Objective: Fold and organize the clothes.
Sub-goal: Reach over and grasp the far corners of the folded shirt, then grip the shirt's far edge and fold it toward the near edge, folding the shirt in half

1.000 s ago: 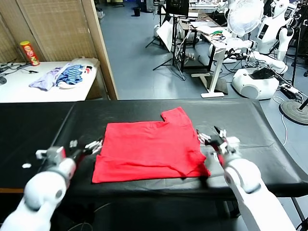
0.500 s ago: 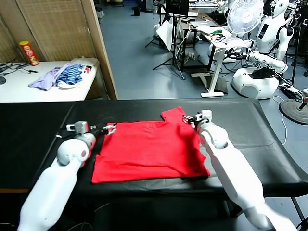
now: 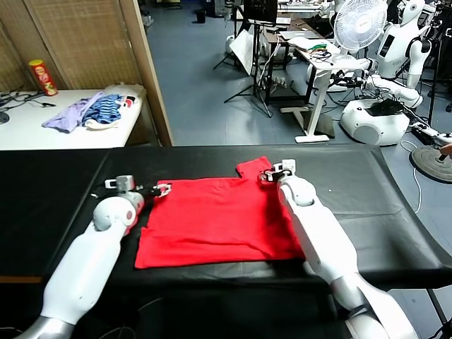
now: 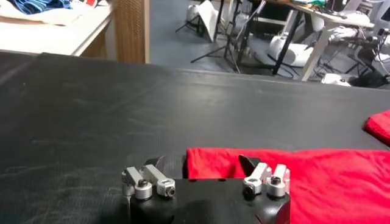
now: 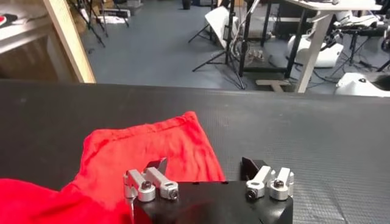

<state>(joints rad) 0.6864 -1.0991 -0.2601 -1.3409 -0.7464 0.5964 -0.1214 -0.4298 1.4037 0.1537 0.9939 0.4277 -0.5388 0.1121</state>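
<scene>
The clothes are one red T-shirt (image 3: pixel 219 219) lying flat on the black table (image 3: pixel 381 183), with one sleeve (image 3: pixel 253 168) sticking out at its far right. My left gripper (image 3: pixel 161 189) is at the shirt's far left corner. In the left wrist view that gripper (image 4: pixel 201 163) is open, its jaws on either side of the red corner (image 4: pixel 213 161). My right gripper (image 3: pixel 272 173) is at the sleeve. Seen from the right wrist, it (image 5: pixel 204 164) is open, one finger over the red sleeve (image 5: pixel 140 149) and the other over bare table.
A white side table (image 3: pixel 42 131) at the back left carries a heap of lavender and blue-striped garments (image 3: pixel 92 111) and a red can (image 3: pixel 44 78). A wooden screen (image 3: pixel 92 42) stands behind it. A fan (image 3: pixel 360 25), stands and other robots (image 3: pixel 395 42) fill the floor beyond.
Both arms have reached forward from the shirt's sides to the shirt's far edge. The left gripper came to the far left corner, the right one to the sleeve.
</scene>
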